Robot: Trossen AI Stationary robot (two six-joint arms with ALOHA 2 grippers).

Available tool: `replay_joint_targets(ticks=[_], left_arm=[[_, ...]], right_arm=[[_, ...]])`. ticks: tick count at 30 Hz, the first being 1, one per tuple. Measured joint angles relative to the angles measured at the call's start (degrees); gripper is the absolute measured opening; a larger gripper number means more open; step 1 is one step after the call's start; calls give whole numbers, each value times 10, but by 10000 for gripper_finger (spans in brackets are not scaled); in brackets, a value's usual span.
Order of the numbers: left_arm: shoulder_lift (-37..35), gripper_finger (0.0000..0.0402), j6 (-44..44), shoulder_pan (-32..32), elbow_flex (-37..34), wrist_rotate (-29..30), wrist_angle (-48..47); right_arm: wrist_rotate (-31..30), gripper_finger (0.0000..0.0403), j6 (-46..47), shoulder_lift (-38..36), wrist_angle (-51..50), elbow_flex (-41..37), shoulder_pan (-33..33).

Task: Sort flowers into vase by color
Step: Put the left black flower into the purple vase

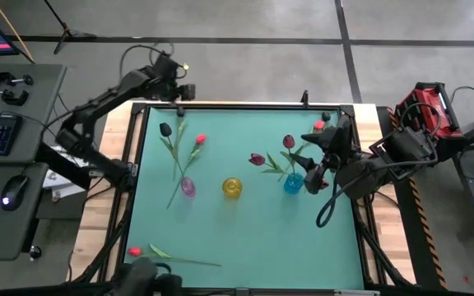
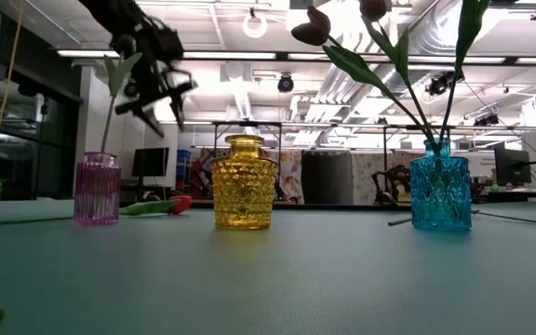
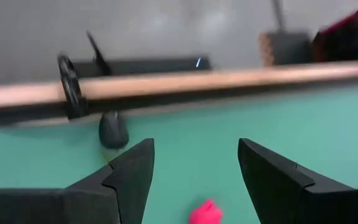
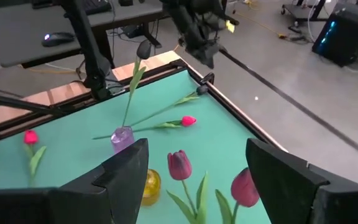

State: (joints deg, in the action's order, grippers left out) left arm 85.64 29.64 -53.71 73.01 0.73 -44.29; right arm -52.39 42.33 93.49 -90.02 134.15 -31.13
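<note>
From above, the left gripper (image 1: 179,89) is hanging open over the far edge of the green table (image 1: 245,230), holding nothing. The right gripper (image 1: 313,182) is sitting open and empty just beside the blue vase (image 1: 293,184). Two maroon tulips (image 1: 257,159) are standing in that vase. A black tulip (image 1: 165,129) is leaning out of the purple vase (image 1: 188,187). A red tulip (image 1: 200,140) is lying near it. Another red tulip (image 1: 135,251) is lying at the near edge, and a third (image 1: 318,126) at the far right. The yellow vase (image 1: 232,188) is standing between the other two.

From table height, the yellow vase (image 2: 244,182) is showing no flowers.

In the left wrist view, the open fingers (image 3: 129,177) are hanging above a red bud (image 3: 205,213).

In the right wrist view, the wide fingers (image 4: 126,174) are framing the maroon tulips (image 4: 179,165)
</note>
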Motion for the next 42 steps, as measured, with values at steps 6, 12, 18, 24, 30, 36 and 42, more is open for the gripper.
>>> replay_joint_targets(ticks=[6,12,18,24,30,36,42], left_arm=[[76,220,-53,0,0,-1,-77],[129,220,-67,0,-1,10,-119],[168,220,-72,0,-1,10,-119],[199,220,-61,0,-1,12,-121],[211,220,-41,1,-5,29,-117],[210,220,-8,1,-60,20,-99],[205,220,24,1,-111,-5,-40]], right_arm=[[-5,259,28,14,2,0,0],[-21,259,27,49,6,0,6],[-12,259,23,72,2,0,20],[-9,259,25,65,3,0,24],[-7,259,15,60,0,0,24],[-5,259,-5,60,0,0,24],[-6,259,-19,59,0,0,24]])
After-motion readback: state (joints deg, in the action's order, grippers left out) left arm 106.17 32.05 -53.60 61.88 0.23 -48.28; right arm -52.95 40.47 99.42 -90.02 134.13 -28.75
